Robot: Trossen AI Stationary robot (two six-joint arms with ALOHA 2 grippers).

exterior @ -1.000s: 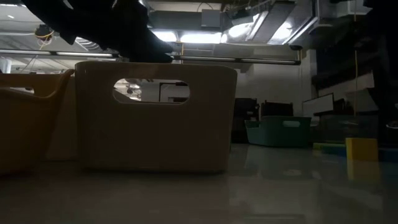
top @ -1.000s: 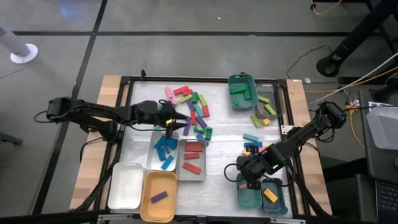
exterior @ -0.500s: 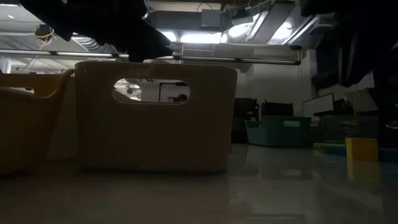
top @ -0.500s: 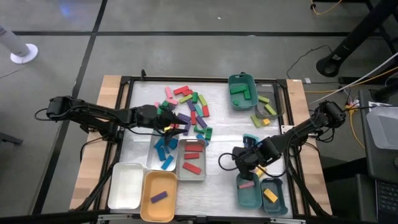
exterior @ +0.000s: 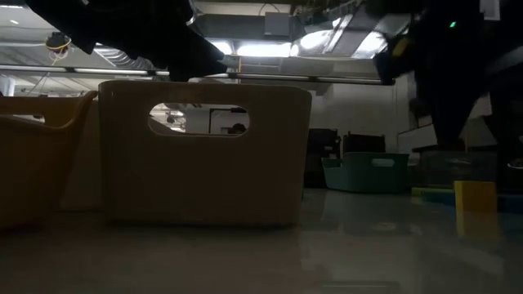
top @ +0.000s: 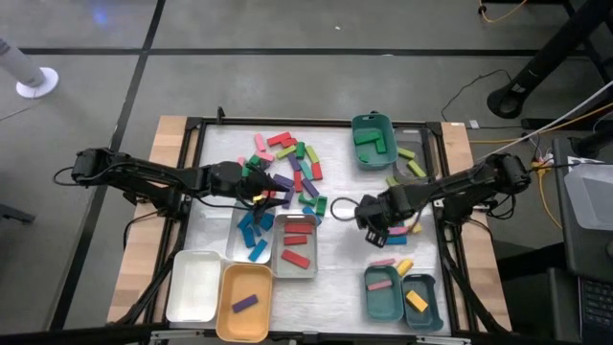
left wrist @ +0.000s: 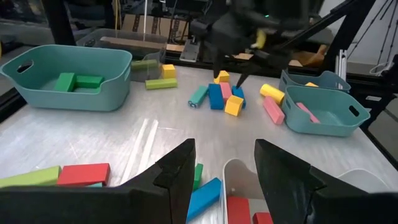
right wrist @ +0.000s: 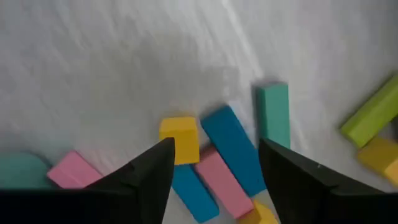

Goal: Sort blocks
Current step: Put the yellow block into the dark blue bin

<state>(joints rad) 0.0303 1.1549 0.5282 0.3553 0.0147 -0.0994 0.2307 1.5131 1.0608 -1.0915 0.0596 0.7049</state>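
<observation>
Low in the high view, an orange tray [top: 243, 303] with one purple block [top: 245, 303]. Mid-frame right — right claw [top: 381, 228] open, empty, over a small block cluster [right wrist: 211, 162]. Mid-frame left, left claw [top: 271, 188] open, empty, by the main blocks [top: 292, 168] scattered upper centre on the desk [top: 335, 254].

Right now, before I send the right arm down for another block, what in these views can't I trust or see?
- High view: the right gripper covers part of the small block cluster.
- Low view: a tan bin blocks most of the table; no blocks by the left gripper show.
- Right wrist view: two yellow blocks are cut off by edges.
</observation>
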